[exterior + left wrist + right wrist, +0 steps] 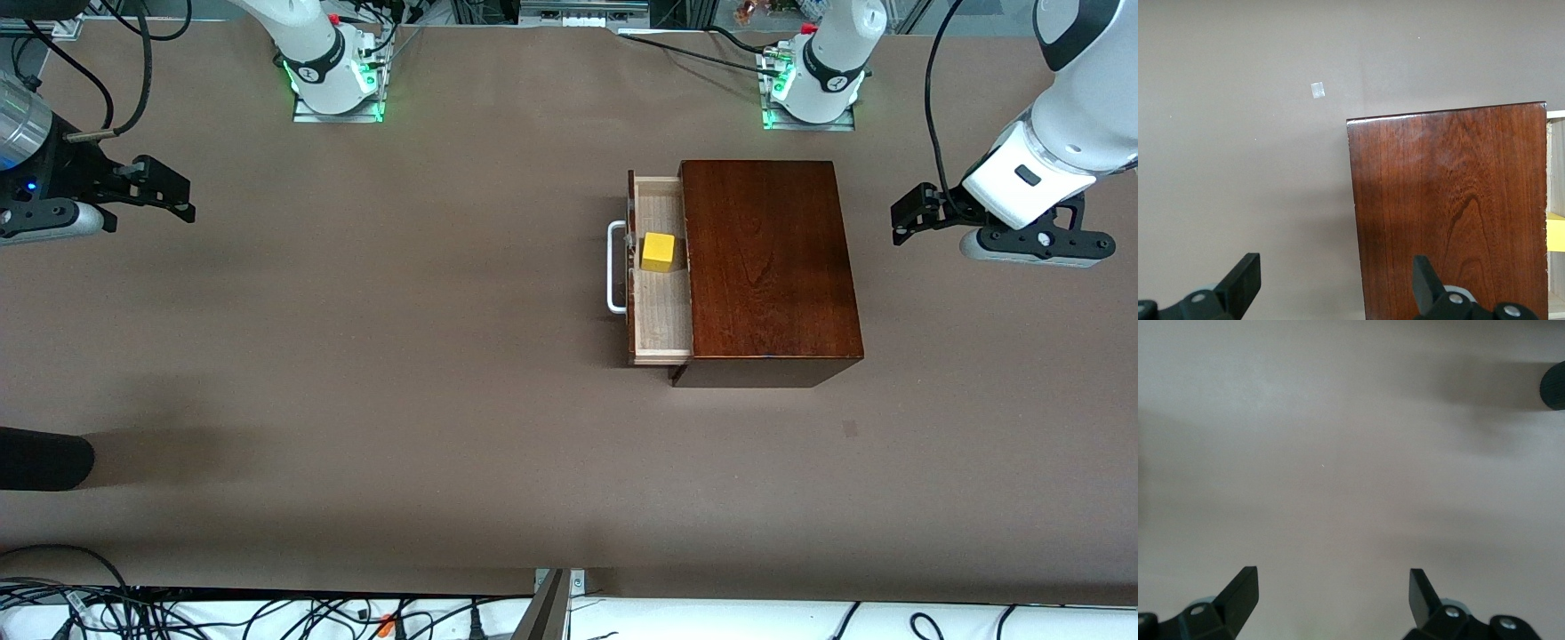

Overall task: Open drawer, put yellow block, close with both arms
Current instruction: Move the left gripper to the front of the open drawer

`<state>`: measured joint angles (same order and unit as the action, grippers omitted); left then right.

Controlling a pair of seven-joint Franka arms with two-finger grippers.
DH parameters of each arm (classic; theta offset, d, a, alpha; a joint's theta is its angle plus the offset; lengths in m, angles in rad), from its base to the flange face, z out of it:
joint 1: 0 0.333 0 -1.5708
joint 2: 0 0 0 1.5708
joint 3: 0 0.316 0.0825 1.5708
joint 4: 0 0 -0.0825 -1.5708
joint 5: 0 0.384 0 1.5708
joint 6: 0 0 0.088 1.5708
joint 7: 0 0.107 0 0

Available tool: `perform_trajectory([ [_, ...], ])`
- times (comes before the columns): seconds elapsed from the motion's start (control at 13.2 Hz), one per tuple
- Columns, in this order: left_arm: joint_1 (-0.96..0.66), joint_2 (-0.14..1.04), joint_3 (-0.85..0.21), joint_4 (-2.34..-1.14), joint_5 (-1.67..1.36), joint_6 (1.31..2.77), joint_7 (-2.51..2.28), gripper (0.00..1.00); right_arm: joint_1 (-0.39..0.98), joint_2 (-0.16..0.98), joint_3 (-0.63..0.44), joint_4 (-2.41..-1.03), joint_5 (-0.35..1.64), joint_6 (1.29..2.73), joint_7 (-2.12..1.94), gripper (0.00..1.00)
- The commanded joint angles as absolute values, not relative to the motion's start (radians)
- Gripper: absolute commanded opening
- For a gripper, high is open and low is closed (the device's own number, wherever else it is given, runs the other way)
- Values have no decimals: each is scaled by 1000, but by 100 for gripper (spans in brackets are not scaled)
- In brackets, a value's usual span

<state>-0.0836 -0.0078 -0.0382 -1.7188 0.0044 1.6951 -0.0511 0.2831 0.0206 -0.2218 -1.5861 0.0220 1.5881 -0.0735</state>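
Note:
The drawer (pixel 662 311) stands pulled out of the reddish-brown box (pixel 769 262), its white handle (pixel 615 267) pointing toward the right arm's end of the table. The yellow block (pixel 659 252) sits in the drawer tray, close to the dark front panel. My left gripper (pixel 909 216) hangs open and empty over bare table beside the box, at the left arm's end. In the left wrist view the box top (pixel 1451 207) and a sliver of the yellow block (pixel 1555 232) show past the left gripper (pixel 1336 280). My right gripper (pixel 173 191) hangs open and empty over bare table at the right arm's end; the right gripper (pixel 1333 593) has only tabletop under it.
A black rounded object (pixel 44 458) juts onto the table at the right arm's end, nearer the front camera; it also shows in the right wrist view as a dark shape (pixel 1555 385). A small tape patch (pixel 851 428) lies nearer the camera than the box. Cables run along the table's near edge.

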Motion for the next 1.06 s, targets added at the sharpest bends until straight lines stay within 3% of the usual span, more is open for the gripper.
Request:
perform_trajectory([
  [0.0, -98, 6, -43, -1697, 34, 1681, -35, 100, 285, 23, -219, -1566, 11, 1575, -52, 100],
  [0.46, -106, 89, -205, -1652, -6, 1655, -26, 100, 285, 25, -221, -1566, 12, 1575, -52, 100],
  [0.99, -107, 346, -492, -1546, 3, 1833, 76, 98, 284, 26, -221, -1566, 12, 1575, -52, 100],
])
